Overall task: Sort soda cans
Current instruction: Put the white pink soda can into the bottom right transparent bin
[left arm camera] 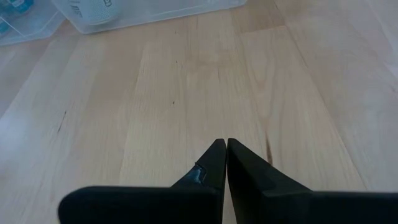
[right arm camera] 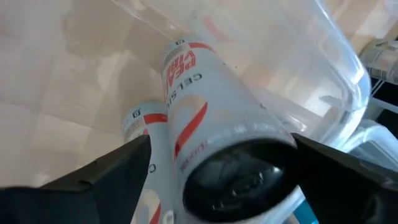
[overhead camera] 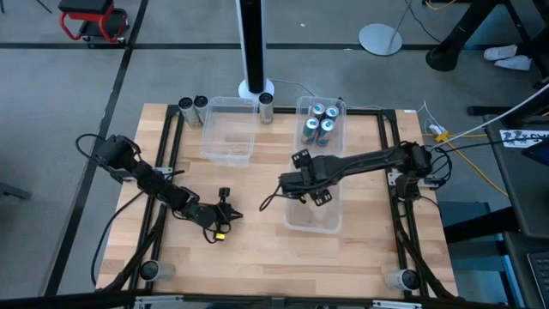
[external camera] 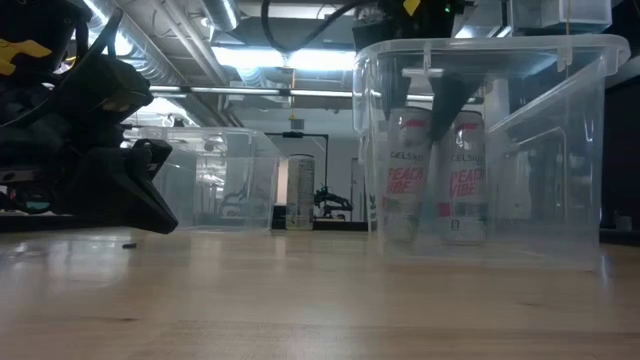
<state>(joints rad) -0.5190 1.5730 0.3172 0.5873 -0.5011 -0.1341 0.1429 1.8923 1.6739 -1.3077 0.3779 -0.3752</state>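
The right gripper (right arm camera: pixel 217 165) reaches down into the near clear bin (external camera: pixel 585 150). Its open fingers (right arm camera: pixel 112 168) straddle a white can (right arm camera: pixel 217 130) with red letters. Another white can (right arm camera: pixel 146 134) stands just beside it in the same bin. Four blue cans (overhead camera: pixel 319 122) sit in the far bin (overhead camera: pixel 302 107). The left gripper (left arm camera: pixel 225 163) rests low over the bare table (left arm camera: pixel 186 93), fingers pressed together.

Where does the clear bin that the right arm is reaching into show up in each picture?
High view: the bin sits right of centre, under the right gripper.
Low view: large, on the right side.
Left wrist view: along the top edge.
Right wrist view: its wall, upper right.
Shared landmark: the white cans inside it.
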